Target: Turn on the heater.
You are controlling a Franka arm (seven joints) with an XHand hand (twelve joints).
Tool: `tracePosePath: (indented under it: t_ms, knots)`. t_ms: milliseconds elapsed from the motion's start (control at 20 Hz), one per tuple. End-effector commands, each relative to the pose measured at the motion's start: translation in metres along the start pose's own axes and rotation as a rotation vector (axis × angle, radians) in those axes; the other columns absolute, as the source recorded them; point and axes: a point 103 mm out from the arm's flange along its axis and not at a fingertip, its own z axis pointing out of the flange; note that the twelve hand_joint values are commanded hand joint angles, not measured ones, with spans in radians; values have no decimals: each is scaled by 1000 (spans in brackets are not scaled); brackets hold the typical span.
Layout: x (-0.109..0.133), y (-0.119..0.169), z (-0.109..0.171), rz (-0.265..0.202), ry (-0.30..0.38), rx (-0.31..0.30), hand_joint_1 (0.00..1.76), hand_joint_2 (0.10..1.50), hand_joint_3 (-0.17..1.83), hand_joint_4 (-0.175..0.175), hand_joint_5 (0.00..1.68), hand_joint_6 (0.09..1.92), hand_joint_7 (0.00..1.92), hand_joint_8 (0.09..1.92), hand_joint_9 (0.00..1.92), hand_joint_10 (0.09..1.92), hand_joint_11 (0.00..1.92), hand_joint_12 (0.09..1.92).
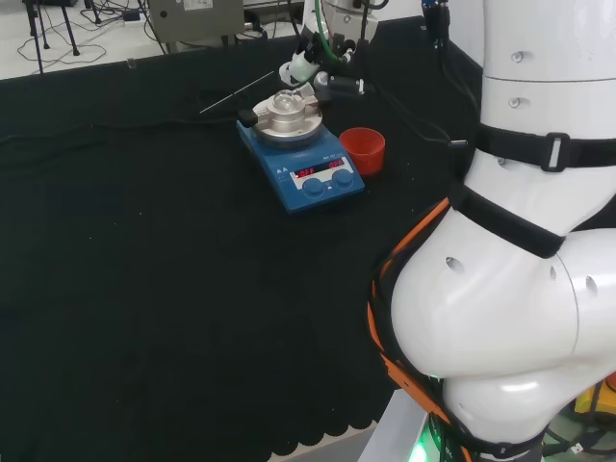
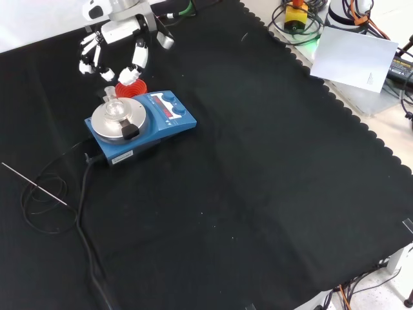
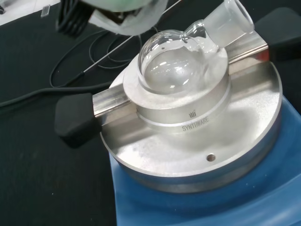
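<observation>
Head view: blue heater (image 1: pixel 306 168) sits far on the black cloth (image 1: pixel 144 269), left of my white arm links (image 1: pixel 520 241). Red digits lit on its front panel (image 1: pixel 322 169), two blue knobs (image 1: pixel 328 183) below them. Metal block (image 1: pixel 286 117) on top, clear round flask (image 1: pixel 286 100) seated in it. Red ribbed ring (image 1: pixel 364 149) just right of the heater. My hand (image 1: pixel 310 64) is beyond the heater, above its far edge; fingers hard to make out here.

Front view: heater (image 2: pixel 145 126) top left, panel facing right. My hand (image 2: pixel 119 45) hangs just above it, fingers (image 2: pixel 137 61) spread and slightly bent, pointing down, holding nothing, clear of the flask (image 2: pixel 112 102). One fingertip is in front of the red ring (image 2: pixel 131 88). Black cable (image 2: pixel 77 213) runs from the heater's left end toward the near edge; thin metal rod (image 2: pixel 33 184) lies across a coil of cable at far left.

Wrist view: flask (image 3: pixel 181 59) close up, neck tilted, resting in the metal block (image 3: pixel 188 108) on the round plate (image 3: pixel 197 155). Black handle (image 3: pixel 75 120) sticks out from the block's bar. Blurred white part of my hand (image 3: pixel 124 14) over it. Blue heater body (image 3: pixel 263 202) under the plate.
</observation>
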Motion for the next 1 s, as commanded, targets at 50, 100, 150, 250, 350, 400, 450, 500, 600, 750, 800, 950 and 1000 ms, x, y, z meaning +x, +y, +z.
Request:
tracePosePath:
  t_ms: [50, 100, 150, 250, 350, 400, 450, 500, 600, 750, 800, 950, 1000]
  knots:
    - [0, -16, -5, 10, -10, -27, 914, 675, 668, -102, 884, 878, 250, 716, 428, 754, 63, 1386]
    - [0, -18, -5, 6, -6, -27, 914, 674, 669, -102, 883, 878, 250, 716, 427, 755, 62, 1386]
    - [-1, -21, -6, -2, 4, -30, 913, 674, 670, -102, 882, 878, 249, 717, 427, 755, 62, 1387]
    - [-8, -34, -8, -2, 26, -61, 913, 673, 671, -102, 880, 878, 248, 716, 426, 755, 61, 1387]
    - [-25, -64, -14, 9, 35, -70, 911, 672, 673, -102, 858, 871, 246, 716, 422, 755, 59, 1388]
    - [-34, -78, -18, 13, 28, -59, 910, 671, 675, -100, 831, 879, 245, 718, 419, 757, 57, 1389]
    - [-38, -84, -22, 13, 18, -32, 908, 670, 677, -98, 793, 879, 247, 721, 416, 759, 54, 1390]
    - [-46, -92, -25, 15, 6, -1, 907, 668, 680, -93, 739, 882, 278, 726, 422, 762, 52, 1393]
    - [-51, -95, -25, 22, 0, 78, 908, 664, 686, -85, 605, 870, 392, 732, 495, 755, 79, 1398]
    - [-51, -102, -18, 36, -29, 159, 929, 667, 691, -82, 444, 779, 631, 727, 713, 697, 165, 1397]
    - [-51, -106, -15, 40, -37, 171, 940, 672, 692, -82, 412, 742, 707, 727, 796, 676, 196, 1391]
    - [-52, -119, -9, 42, -67, 198, 977, 685, 700, -88, 367, 650, 901, 747, 997, 644, 419, 1333]
    - [-52, -123, -8, 39, -78, 214, 988, 688, 704, -91, 360, 628, 958, 760, 1054, 647, 509, 1307]
